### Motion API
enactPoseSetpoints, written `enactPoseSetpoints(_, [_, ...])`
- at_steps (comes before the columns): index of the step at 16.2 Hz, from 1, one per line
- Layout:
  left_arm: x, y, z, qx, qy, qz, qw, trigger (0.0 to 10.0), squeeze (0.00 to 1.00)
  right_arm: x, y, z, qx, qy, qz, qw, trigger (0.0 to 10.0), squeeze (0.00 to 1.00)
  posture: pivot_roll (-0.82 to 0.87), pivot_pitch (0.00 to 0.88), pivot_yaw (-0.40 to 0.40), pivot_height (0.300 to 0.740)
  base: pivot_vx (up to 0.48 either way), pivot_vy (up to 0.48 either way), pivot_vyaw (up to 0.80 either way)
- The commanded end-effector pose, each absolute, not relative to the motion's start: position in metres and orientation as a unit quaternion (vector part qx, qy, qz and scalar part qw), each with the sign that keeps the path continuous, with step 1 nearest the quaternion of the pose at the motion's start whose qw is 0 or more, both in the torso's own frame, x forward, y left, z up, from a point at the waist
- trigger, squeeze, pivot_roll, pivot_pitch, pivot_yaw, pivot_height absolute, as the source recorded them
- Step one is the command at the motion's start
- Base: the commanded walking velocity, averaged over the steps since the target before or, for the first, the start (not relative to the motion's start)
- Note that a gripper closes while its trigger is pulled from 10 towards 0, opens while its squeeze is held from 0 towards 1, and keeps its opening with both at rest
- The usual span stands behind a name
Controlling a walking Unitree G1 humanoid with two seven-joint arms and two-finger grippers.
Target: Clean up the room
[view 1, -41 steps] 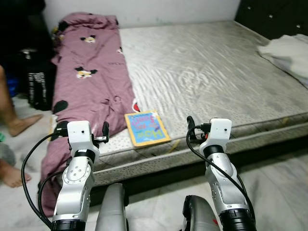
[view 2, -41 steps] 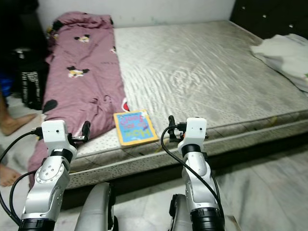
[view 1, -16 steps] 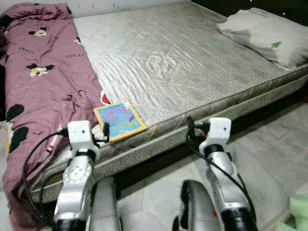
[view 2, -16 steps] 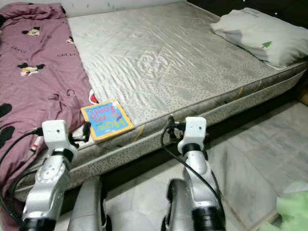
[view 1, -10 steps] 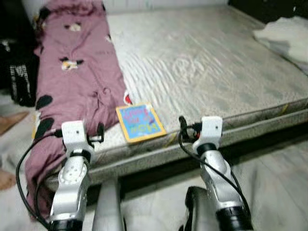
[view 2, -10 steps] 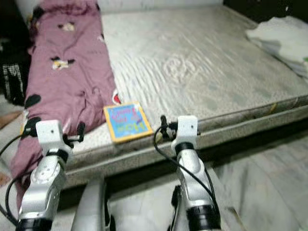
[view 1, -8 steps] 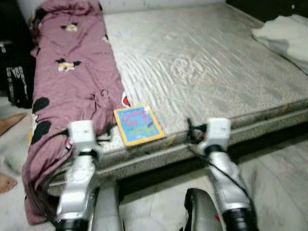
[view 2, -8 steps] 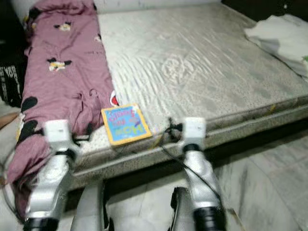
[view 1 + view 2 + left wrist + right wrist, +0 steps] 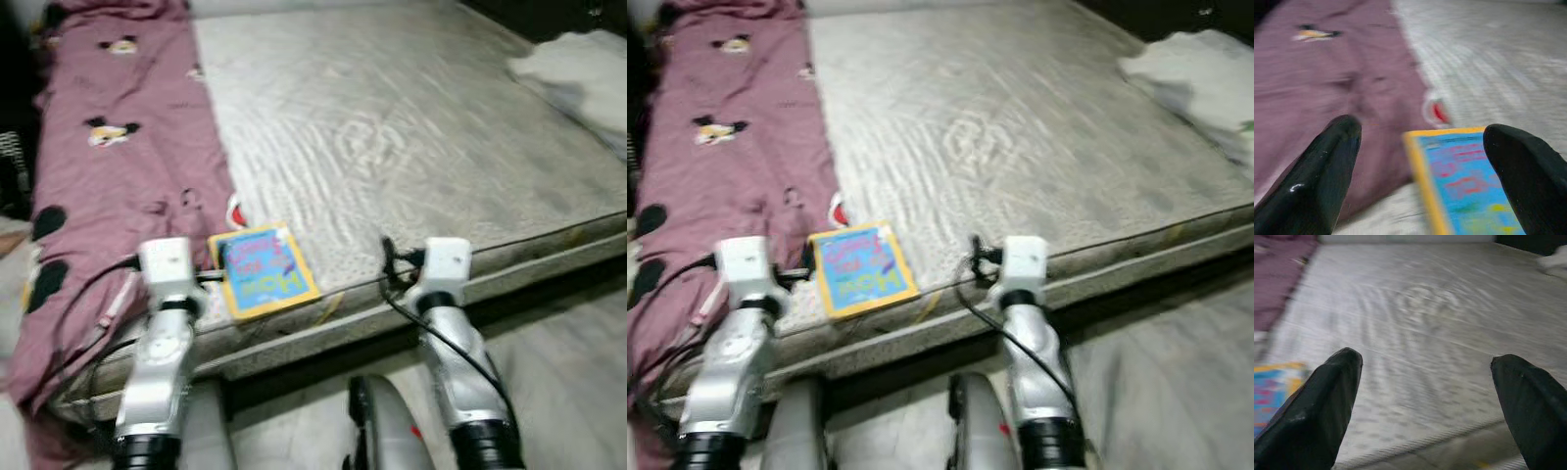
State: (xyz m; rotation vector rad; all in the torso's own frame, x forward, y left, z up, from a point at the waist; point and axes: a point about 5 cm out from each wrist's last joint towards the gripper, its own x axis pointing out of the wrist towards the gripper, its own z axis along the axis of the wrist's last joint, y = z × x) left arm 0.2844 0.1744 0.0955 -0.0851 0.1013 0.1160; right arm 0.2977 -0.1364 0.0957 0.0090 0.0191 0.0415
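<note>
1. Left gripper point(image 9: 1420, 161) raised at the near edge of the mattress point(image 9: 411, 127), fingers point(image 9: 1327, 171) spread wide, nothing between them.
2. Just ahead of it and a little to its right, a book point(image 9: 260, 271) with yellow border and blue cover, lying flat near the mattress edge; in the left wrist view, visible between the two fingertips, not touched.
3. Ahead of the left gripper and to its left, a mauve blanket point(image 9: 108, 166) with cartoon prints, stretched along the mattress and spilling over the near edge, its hem just beside the book.
4. Right gripper point(image 9: 1425, 401) held up at the same mattress edge, well right of the book, fingers point(image 9: 1528, 401) likewise wide apart and empty, bare quilted mattress ahead of it.
5. Far ahead and to the right of the right gripper, a white pillow point(image 9: 578, 78) on the mattress.
6. Below both arms, pale floor point(image 9: 568, 372) in front of the bed.
</note>
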Motion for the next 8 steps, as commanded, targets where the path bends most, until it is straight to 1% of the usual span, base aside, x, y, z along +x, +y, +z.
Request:
enactPoseSetpoints(1, [0.29,0.171,0.098,-0.057,0.046,0.063,0.995,10.0,0.0,0.296,-0.141,0.095,0.005,0.014,0.015,1.0,10.0,0.0,0.01,0.069,-0.008,0.545,0.0,0.0,0.0])
enactPoseSetpoints(4, [0.295,0.167,0.091,-0.105,0.064,0.093,0.988,10.0,0.0,0.29,-0.149,0.098,-0.002,0.011,0.006,1.0,10.0,0.0,-0.02,0.081,-0.011,0.545,0.0,0.0,0.0])
enactPoseSetpoints(8, [0.304,0.163,0.072,-0.126,0.105,0.103,0.981,10.0,0.0,0.275,-0.179,0.106,-0.037,0.008,-0.019,0.999,10.0,0.0,-0.09,0.117,-0.022,0.545,0.0,0.0,0.0])
